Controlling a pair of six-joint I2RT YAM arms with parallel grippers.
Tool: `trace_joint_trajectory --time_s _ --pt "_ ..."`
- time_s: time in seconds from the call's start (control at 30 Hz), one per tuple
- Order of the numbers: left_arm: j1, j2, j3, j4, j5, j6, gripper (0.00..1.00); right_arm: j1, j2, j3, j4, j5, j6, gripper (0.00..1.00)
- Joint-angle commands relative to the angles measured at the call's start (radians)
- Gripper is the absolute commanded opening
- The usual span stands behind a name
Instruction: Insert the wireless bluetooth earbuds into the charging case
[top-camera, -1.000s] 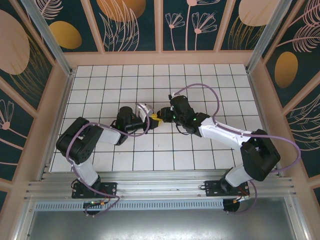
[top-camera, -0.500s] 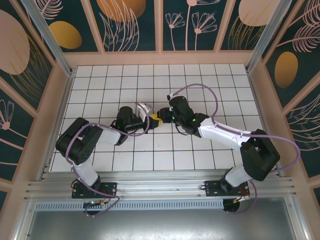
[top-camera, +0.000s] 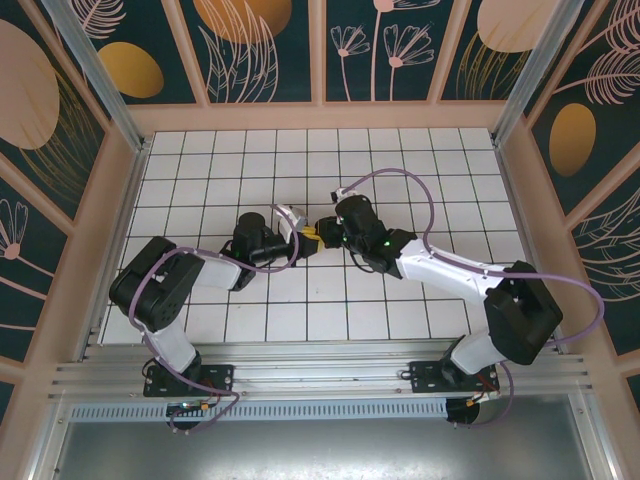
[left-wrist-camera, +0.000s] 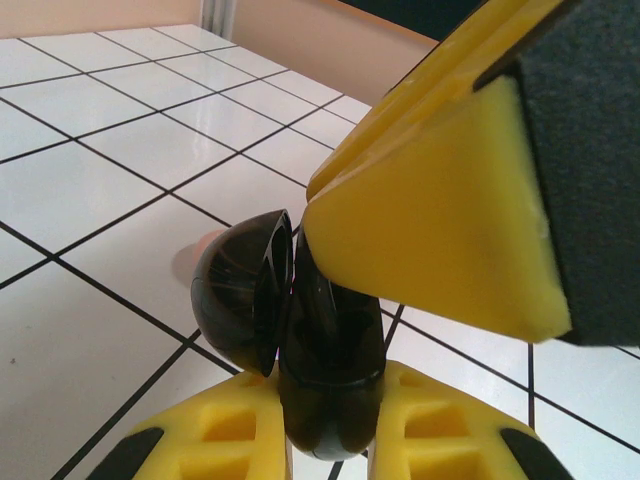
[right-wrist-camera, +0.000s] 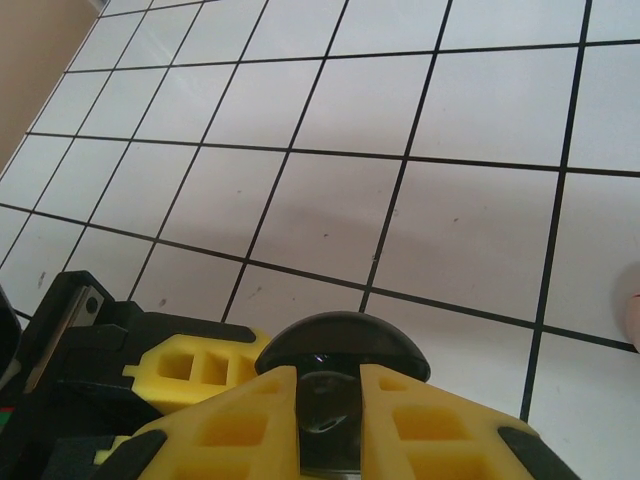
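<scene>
1. Left gripper (left-wrist-camera: 330, 395) is clamped on the black charging case (left-wrist-camera: 335, 340) over the tiled table (top-camera: 400, 170), with the case's domed lid (left-wrist-camera: 235, 300) tilted ajar.
2. We see the right gripper (right-wrist-camera: 328, 385) closed on what we take for the same black case, though we cannot be sure. Its yellow finger (left-wrist-camera: 430, 240) sits right against the case's open side.
3. We judge the insertion itself is still to come: no bud is at the mouth yet.
4. Next we would want a bud picked up, then a slow, short push in line with the socket while the left grip holds firm. A skewed approach could snag the lid or twist the case loose.
5. Both grippers meet near the table's middle, well apart from the wooden rim (top-camera: 320, 117), with open tiles all round for backing off. The only tight spot is between the fingers themselves.
</scene>
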Motion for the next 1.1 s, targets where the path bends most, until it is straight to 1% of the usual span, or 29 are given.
trace_joint_trajectory --time_s 0.0,0.3,0.5,0.87,0.93,1.07 --pt "0.001 -0.03 0.028 0.046 -0.016 -0.01 0.07 0.013 -0.038 -0.02 -0.038 0.049 -0.024 0.19" --pt "0.001 -0.029 0.027 0.031 -0.019 0.001 0.07 0.016 -0.074 -0.026 -0.039 0.067 -0.039 0.19" --pt "0.001 -0.062 0.027 0.036 -0.017 -0.002 0.07 0.021 -0.057 -0.028 -0.031 0.029 -0.05 0.19" --pt "0.001 -0.075 0.027 0.039 -0.018 -0.003 0.08 0.03 -0.032 -0.02 -0.039 0.02 -0.061 0.2" --pt "0.001 -0.074 0.028 0.039 -0.019 -0.003 0.07 0.03 -0.032 -0.019 -0.042 0.018 -0.061 0.21" --pt "0.001 -0.073 0.028 0.032 -0.024 0.005 0.07 0.03 -0.051 -0.009 -0.039 0.012 -0.054 0.31"
